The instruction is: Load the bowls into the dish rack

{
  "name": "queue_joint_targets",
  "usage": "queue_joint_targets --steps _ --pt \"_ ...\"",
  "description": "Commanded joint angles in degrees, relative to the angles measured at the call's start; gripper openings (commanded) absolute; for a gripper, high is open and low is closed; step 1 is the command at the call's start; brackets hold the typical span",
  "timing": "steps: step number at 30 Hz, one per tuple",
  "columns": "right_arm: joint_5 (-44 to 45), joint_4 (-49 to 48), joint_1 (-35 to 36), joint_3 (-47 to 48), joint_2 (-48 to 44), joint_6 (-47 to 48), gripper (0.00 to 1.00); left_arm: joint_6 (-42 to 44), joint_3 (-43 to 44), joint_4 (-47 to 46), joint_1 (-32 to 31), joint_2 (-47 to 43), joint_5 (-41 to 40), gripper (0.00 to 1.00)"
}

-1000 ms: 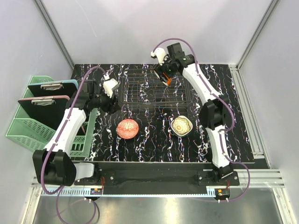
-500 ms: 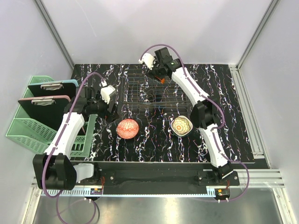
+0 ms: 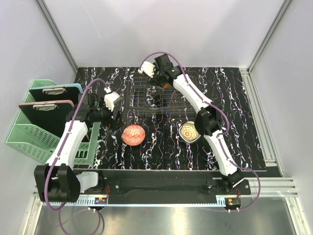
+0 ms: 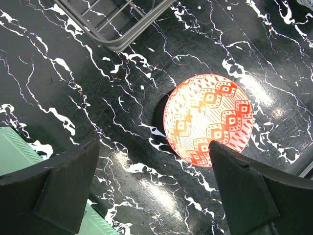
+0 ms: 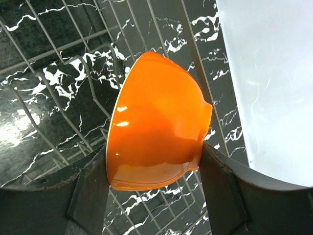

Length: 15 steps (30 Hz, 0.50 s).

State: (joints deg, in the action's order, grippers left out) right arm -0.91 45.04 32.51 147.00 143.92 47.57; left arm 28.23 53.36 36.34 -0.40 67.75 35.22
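Observation:
My right gripper (image 3: 160, 81) is shut on an orange bowl (image 5: 156, 122), which it holds on edge just above the wires of the dark dish rack (image 3: 161, 98) near its back left part. The rack wires (image 5: 73, 98) lie right under the bowl. My left gripper (image 3: 115, 115) is open and empty, above the table just left of the red-patterned bowl (image 3: 133, 134). In the left wrist view that bowl (image 4: 209, 117) stands upright near my right finger, and the gripper (image 4: 154, 147) is over bare table. A cream bowl with a yellow floral inside (image 3: 190, 132) stands upright in front of the rack.
A mint-green slatted basket (image 3: 24, 134) holding two clipboards (image 3: 49, 98) stands off the table's left edge; its corner shows in the left wrist view (image 4: 10, 154). The rack's front left corner (image 4: 117, 34) is just beyond my left gripper. White walls enclose the back and sides.
My right arm has swung left along the back of the rack, carrying the orange bowl. My left gripper has shifted slightly forward, toward the red-patterned bowl.

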Motion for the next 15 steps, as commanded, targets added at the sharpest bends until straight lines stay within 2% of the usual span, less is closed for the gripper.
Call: queue_joint_targets --steps 1,15 --pt "2.6 -4.8 1.5 3.3 0.5 4.5 0.00 1.1 -1.0 -1.4 0.3 -1.5 1.0 0.99" --pt "5.7 -8.8 4.0 3.9 2.3 11.2 0.00 1.6 -2.7 -1.7 1.9 -1.7 2.5 0.99"
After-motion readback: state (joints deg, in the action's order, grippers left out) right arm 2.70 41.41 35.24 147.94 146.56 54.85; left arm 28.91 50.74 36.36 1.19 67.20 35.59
